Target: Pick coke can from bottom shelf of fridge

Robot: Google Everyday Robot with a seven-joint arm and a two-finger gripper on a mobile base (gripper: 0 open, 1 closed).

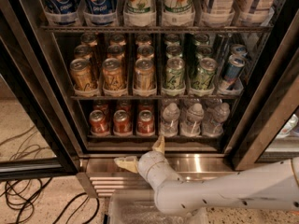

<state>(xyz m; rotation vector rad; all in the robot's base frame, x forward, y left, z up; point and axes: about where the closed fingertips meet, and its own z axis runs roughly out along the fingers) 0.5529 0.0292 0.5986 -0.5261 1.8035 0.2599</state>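
The fridge (28, 92) stands open with wire shelves. On the bottom shelf (154, 136) three red coke cans stand in the front row at the left: one (98, 122), one (122, 122) and one (145, 122), with more red cans behind them. My gripper (142, 154) is open and empty, just in front of and below the shelf's rail, under the rightmost coke can. One finger (159, 145) points up toward the shelf, the other (125, 163) points left over the steel base (205, 164).
Clear water bottles (191, 120) fill the right half of the bottom shelf. Orange-gold cans (113, 73) and green-silver cans (175, 73) stand on the shelf above. Black cables (28, 197) lie on the floor at the left. A clear bin (135, 209) sits below my arm.
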